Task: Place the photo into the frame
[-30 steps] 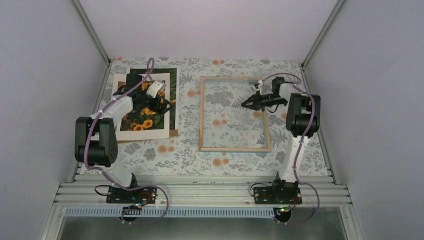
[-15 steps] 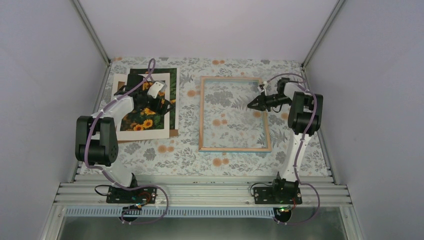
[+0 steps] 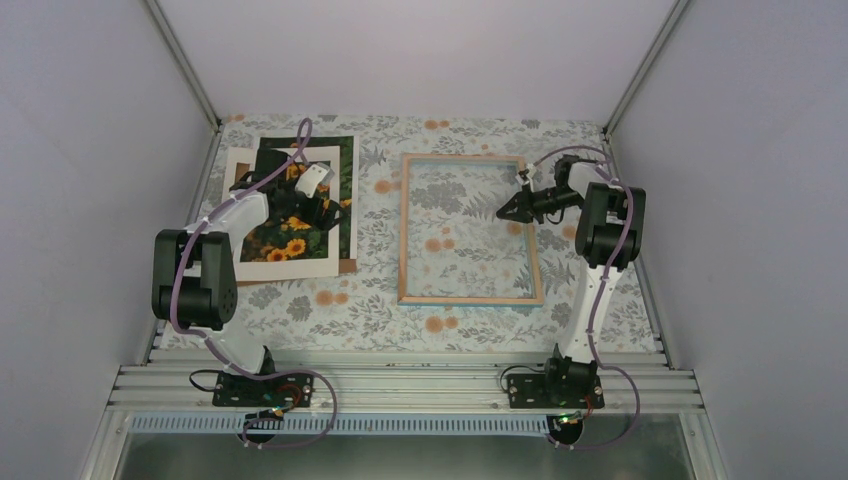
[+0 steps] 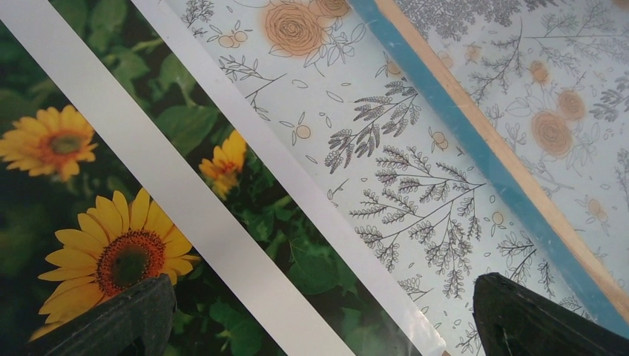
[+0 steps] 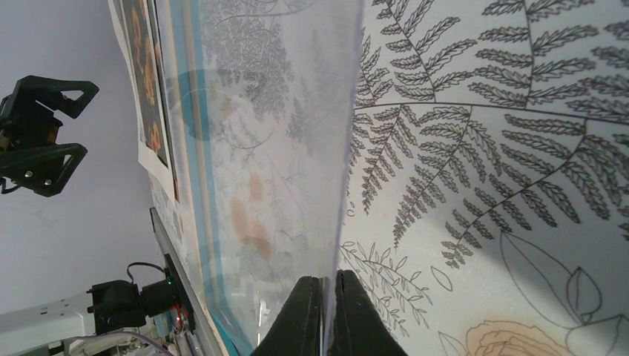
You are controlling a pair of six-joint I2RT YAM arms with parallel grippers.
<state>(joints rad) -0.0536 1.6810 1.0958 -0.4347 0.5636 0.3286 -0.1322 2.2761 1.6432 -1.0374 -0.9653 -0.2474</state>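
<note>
- Plainly, the task was at an early stage. The large rectangular paper print (image 3: 288, 244) of orange-yellow sunflowers on dark green lay at the far left of the floral-patterned tablecloth (image 3: 350, 310). It was well apart from the thin rectangular frame (image 3: 402, 230), which lay right of centre with its pale wood side up.
- The print sat under a white cardboard border sheet (image 3: 285, 268) with a rectangular opening. It lay askew, so its dark far and right margins stuck out. A plain brown backing board (image 3: 346, 267) peeked out at the near right corner of that stack.
- By my judgement nearly everything remained: freeing the print from the border sheet, carrying it right, and laying it inside the frame.
- The left gripper (image 3: 315, 205) hovered over the right part of the stack. The right gripper (image 3: 503, 211) hung over the far right part of the frame.
- The overhead view gave the layout but not what the right gripper held.
- The right wrist view showed the right gripper (image 5: 323, 297) with its fingers pressed together on the edge of a thin clear sheet (image 5: 282, 148), apparently pinched and tilted up off the tablecloth.
- The left wrist view showed the left gripper (image 4: 319, 319) spread wide and holding nothing, above the right edge of the print (image 4: 126, 252).
- That view also showed a strip of the border sheet (image 4: 174, 193) and the teal stripe along the frame (image 4: 475, 141), which was barely visible from above.
</note>
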